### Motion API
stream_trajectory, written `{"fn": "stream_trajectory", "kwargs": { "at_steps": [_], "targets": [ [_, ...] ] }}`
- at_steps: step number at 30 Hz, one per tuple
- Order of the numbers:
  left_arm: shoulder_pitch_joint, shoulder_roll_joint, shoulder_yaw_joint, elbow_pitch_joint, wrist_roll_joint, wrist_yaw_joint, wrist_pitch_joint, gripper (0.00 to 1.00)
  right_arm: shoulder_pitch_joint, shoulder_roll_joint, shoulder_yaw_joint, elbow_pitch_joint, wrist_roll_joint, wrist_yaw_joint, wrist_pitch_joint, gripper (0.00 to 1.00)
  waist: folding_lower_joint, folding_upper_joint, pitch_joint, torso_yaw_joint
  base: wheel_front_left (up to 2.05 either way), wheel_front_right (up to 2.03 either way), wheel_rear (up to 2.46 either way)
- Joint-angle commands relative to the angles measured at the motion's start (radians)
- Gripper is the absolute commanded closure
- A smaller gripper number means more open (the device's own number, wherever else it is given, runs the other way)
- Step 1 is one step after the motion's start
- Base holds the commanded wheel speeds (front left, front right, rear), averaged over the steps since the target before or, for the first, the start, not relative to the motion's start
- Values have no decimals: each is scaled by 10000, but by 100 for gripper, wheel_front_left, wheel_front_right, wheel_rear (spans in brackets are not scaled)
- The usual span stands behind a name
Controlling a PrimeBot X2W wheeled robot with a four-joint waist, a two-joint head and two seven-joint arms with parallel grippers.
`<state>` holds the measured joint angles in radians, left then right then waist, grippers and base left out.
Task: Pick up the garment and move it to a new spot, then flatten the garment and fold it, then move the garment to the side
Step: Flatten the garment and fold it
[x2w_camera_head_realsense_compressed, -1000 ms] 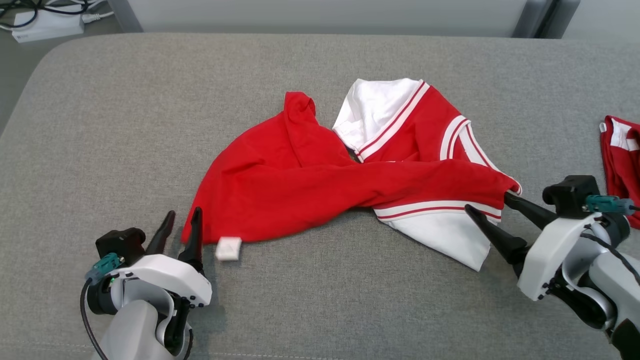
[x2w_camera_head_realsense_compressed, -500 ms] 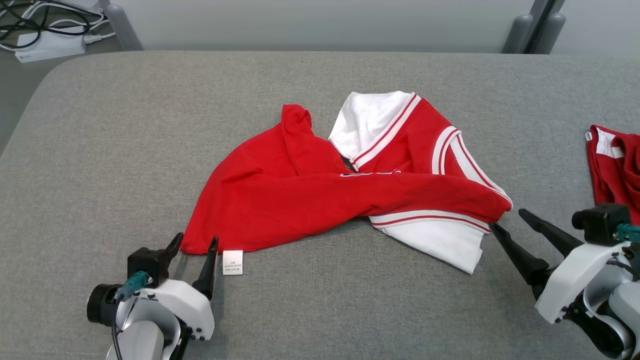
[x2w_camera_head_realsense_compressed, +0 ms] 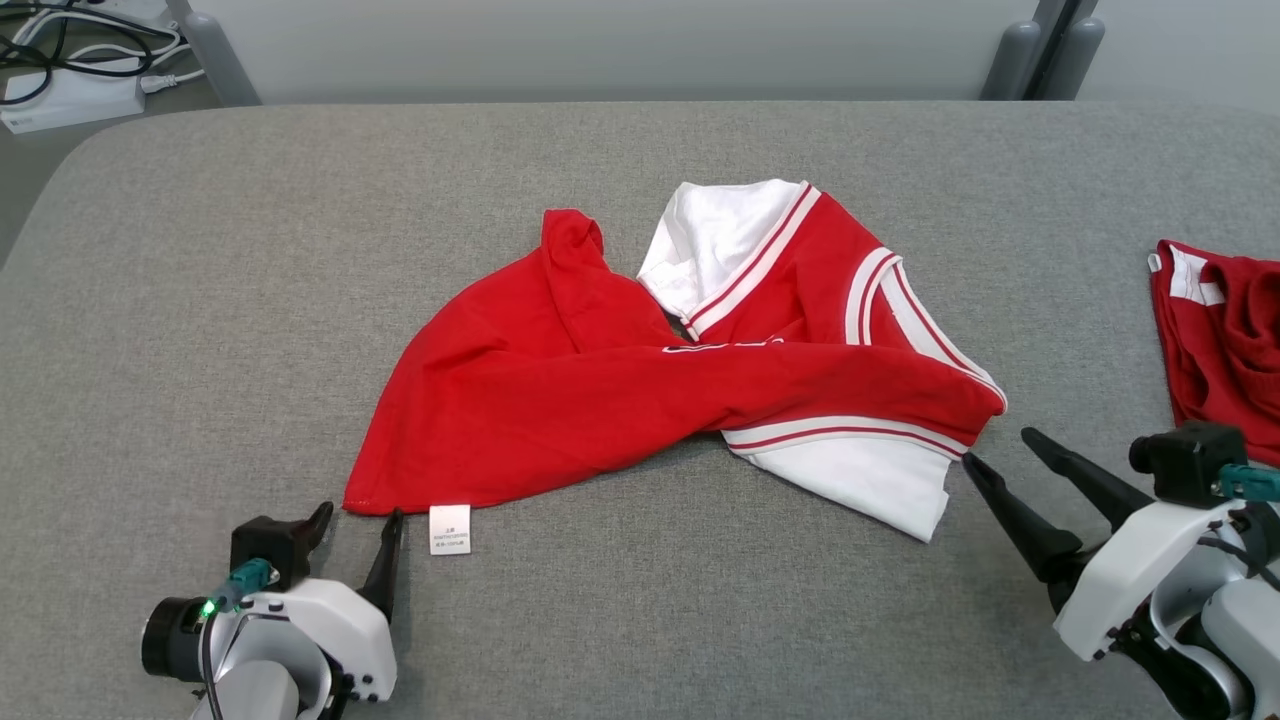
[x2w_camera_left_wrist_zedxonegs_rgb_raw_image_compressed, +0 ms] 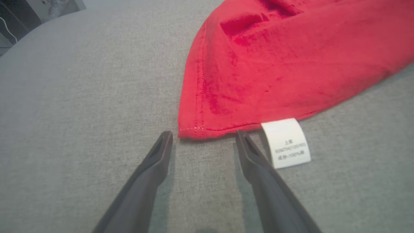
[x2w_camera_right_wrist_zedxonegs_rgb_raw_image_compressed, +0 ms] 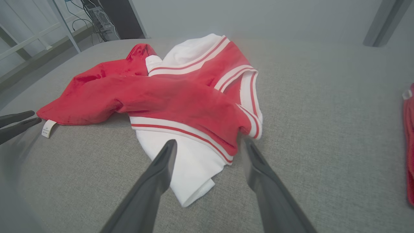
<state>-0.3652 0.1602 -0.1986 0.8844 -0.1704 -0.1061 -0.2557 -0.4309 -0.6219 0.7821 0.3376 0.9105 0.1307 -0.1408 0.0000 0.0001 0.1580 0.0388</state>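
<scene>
The garment (x2w_camera_head_realsense_compressed: 640, 390) is a red top with white panels and red-and-white striped trim, lying twisted and bunched on the grey padded table (x2w_camera_head_realsense_compressed: 200, 300). A white care label (x2w_camera_head_realsense_compressed: 449, 528) sticks out at its near left corner. My left gripper (x2w_camera_head_realsense_compressed: 357, 518) stands open just short of that red corner (x2w_camera_left_wrist_zedxonegs_rgb_raw_image_compressed: 194, 129), with nothing between its fingers. My right gripper (x2w_camera_head_realsense_compressed: 995, 450) is open too, its tips just off the garment's right end (x2w_camera_right_wrist_zedxonegs_rgb_raw_image_compressed: 245, 129), beside the white sleeve (x2w_camera_right_wrist_zedxonegs_rgb_raw_image_compressed: 190, 168). In the right wrist view the left gripper's fingers (x2w_camera_right_wrist_zedxonegs_rgb_raw_image_compressed: 16, 124) show at the far left.
A second red garment (x2w_camera_head_realsense_compressed: 1215, 320) lies at the table's right edge. Behind the table stand grey posts (x2w_camera_head_realsense_compressed: 1040, 45) and, at the far left on the floor, a white power strip with cables (x2w_camera_head_realsense_compressed: 60, 70). Bare grey surface surrounds the garment.
Both grippers have stayed open beside the garment and shifted only a little. The left one opened wide. The garment has settled flat and the label now lies on the table. The camera shifted slightly.
</scene>
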Motion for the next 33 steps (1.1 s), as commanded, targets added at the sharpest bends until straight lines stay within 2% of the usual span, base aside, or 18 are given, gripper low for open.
{"fn": "stream_trajectory", "kwargs": {
  "at_steps": [1, 4, 10, 27, 29, 31, 32, 33],
  "targets": [
    [-440, 94, 523, -126, -390, -56, -61, 0, 242, -133, -52, -198, -133, 0, 23, 0, 0, -1, 1, 0, 0, 0, 0],
    [-417, -206, 997, -21, -1220, -142, -61, 0, 329, -39, -118, -230, -205, 0, 89, 0, 0, -1, -22, 6, 0, 0, 0],
    [-534, 98, 509, -127, -726, -136, -61, 0, 392, 62, -271, -315, -385, 0, 237, 0, 0, -1, 41, 63, 0, 0, 0],
    [-1283, -129, 557, 949, -1979, -237, 76, 2, 324, 243, -345, -414, -582, 0, 401, 0, 0, -1, 295, -117, 0, 0, 0],
    [-1318, -135, 524, 986, -2090, -240, 60, 15, 326, 252, -349, -411, -590, 0, 397, 0, 0, -1, 301, -120, 0, 0, 0],
    [-1347, -136, 446, 994, -2161, -241, 45, 66, 334, 254, -361, -411, -594, 0, 380, 0, 0, -1, 309, -107, 0, 0, 0],
    [-1354, -152, 404, 991, -2217, -242, 40, 100, 334, 256, -363, -412, -596, 0, 377, 0, 0, -1, 317, -100, 0, 0, 0],
    [-1360, -152, 345, 988, -2244, -242, 35, 100, 328, 255, -368, -414, -599, 0, 369, 0, 0, -1, 326, -90, 0, 0, 0]
  ]
}}
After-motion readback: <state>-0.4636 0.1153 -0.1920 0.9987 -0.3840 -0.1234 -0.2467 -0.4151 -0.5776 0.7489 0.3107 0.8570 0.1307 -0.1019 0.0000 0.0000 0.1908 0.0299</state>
